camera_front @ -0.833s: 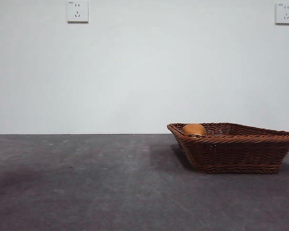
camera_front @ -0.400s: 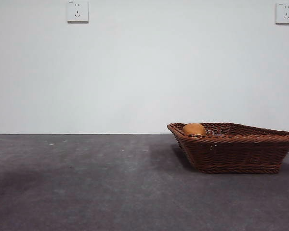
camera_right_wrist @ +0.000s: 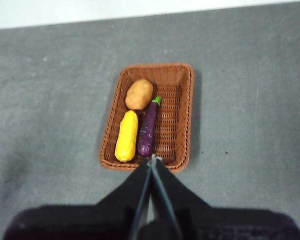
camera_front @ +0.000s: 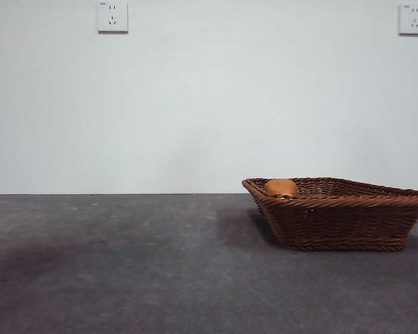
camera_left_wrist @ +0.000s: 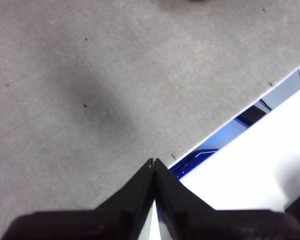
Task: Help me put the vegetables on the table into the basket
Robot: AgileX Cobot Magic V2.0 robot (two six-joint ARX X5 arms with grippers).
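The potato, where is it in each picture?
Front view: only the potato's top shows above the basket's left rim.
Left wrist view: not in it, only the table.
Right wrist view: in the basket's far end, beyond the corn cob, beside the eggplant's stem.
Shared landmark: the basket.

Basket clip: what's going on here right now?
Nothing is being handled. The corn, eggplant and potato all lie inside the basket on the table. The right pincer hangs shut in the air, short of the basket; the left pincer is shut over the table's edge, holding nothing.
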